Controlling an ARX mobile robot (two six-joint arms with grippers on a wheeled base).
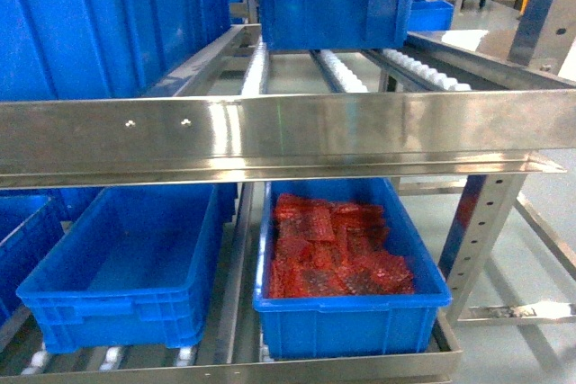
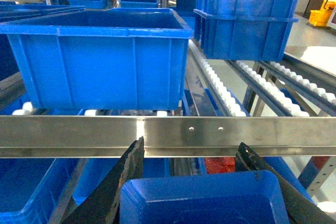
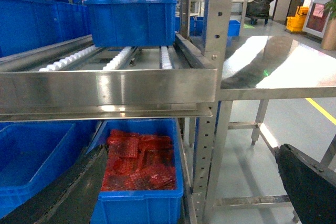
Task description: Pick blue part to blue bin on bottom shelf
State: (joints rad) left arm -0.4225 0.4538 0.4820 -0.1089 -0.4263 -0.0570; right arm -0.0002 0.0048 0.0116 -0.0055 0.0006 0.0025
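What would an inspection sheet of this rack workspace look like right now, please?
Surface: steel rack, front rail with two screws, white rollers behind it.
Job's things: blue part between the left gripper's fingers; empty blue bin on the level below the rail.
Clutter: bin of red bagged parts beside the empty one; large blue bins above.
Grippers: left gripper shut on the blue part; right gripper open, holding nothing.
Cables: nothing seen.
Surroundings: steel table, yellow mop bucket.
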